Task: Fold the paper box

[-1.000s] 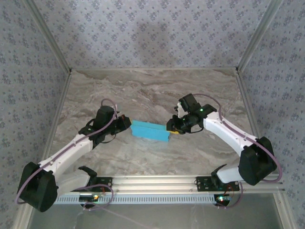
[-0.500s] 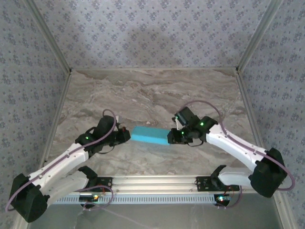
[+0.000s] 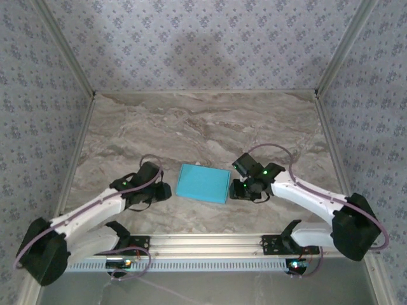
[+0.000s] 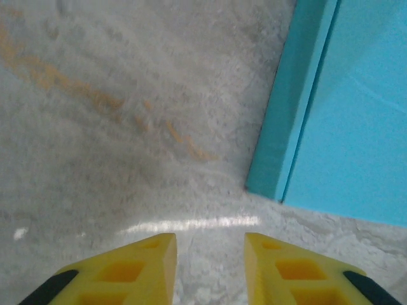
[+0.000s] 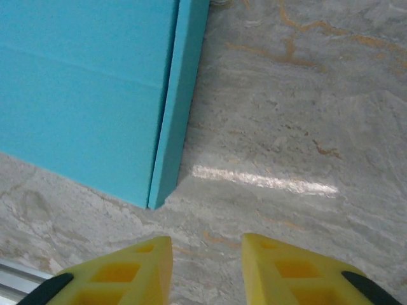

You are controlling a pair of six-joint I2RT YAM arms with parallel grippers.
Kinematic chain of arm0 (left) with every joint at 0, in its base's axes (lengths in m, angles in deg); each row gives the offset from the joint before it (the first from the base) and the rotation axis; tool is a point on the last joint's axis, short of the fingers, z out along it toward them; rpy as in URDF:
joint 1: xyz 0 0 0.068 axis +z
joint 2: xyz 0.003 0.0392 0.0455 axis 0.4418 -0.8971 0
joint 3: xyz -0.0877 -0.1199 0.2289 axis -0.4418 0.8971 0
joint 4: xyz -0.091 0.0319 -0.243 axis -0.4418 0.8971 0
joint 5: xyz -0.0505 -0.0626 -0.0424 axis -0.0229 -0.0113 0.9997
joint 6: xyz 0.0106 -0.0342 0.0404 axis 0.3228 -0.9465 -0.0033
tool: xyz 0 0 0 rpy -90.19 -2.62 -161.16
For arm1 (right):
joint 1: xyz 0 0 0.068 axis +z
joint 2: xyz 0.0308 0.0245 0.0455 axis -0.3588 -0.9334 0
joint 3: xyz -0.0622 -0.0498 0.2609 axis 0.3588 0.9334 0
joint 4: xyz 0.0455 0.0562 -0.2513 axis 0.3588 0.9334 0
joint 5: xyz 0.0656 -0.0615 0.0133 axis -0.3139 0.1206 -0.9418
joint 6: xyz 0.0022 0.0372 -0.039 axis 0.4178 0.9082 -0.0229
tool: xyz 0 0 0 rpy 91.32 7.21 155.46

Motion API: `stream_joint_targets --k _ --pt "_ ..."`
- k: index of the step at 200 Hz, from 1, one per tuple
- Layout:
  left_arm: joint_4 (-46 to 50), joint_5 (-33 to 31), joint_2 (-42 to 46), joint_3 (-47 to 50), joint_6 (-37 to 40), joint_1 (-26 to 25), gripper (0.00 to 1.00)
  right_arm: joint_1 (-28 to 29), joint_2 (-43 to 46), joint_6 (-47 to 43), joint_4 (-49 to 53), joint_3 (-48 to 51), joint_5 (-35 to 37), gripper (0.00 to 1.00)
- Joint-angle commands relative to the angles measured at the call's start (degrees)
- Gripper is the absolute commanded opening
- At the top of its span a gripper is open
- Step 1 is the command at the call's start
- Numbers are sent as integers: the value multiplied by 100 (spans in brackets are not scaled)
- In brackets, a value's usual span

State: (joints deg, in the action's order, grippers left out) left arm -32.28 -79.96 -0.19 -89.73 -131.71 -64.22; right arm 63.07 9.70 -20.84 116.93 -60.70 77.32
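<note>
Left gripper (image 4: 210, 244): yellow fingers parted, bare marble in the gap, nothing held; right gripper (image 5: 206, 248): same, fingers apart, nothing between them.

From the left wrist the paper box (image 4: 356, 127) sits ahead and to the right of the fingers, its near corner close but not touching; from the right wrist the paper box (image 5: 82, 82) is ahead and to the left, corner close, also apart.

Top view: paper box (image 3: 202, 183) lies flat on the table (image 3: 191, 121), blue face up, closed, sides standing; long axis roughly left to right, slightly tilted, running from one gripper toward the other; left gripper (image 3: 162, 190) just off its left short side, right gripper (image 3: 236, 189) just off its right short side; right looks a touch nearer, though it is close.

Judgement: box reads as fully formed, folding done or nearly so; any last press would come in from either short side.

Around: aluminium rail (image 3: 210, 240) at the near edge, well apart from the box; nothing between grippers and box; no obstruction.
</note>
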Motion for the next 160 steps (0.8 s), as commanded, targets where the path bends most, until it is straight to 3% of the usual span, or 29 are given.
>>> stream_joint_targets --k 1,19,45,92,160 --pt "-675 -221 -624 -604 564 11 38 -238 -252 346 -612 0 -465 42" --pt "-1213 -18 -1162 -763 806 49 47 -464 -416 549 -1103 105 -783 47" --pt "-1764 167 -1828 -1011 1025 73 49 -724 -726 656 -1572 117 -997 46" --pt "-1790 174 -2596 -1164 994 204 41 -949 -1569 461 -1729 -100 -1188 42" --pt "-2094 742 -2393 -696 627 -32 30 -1168 -2220 -237 -1328 -546 -1188 35"
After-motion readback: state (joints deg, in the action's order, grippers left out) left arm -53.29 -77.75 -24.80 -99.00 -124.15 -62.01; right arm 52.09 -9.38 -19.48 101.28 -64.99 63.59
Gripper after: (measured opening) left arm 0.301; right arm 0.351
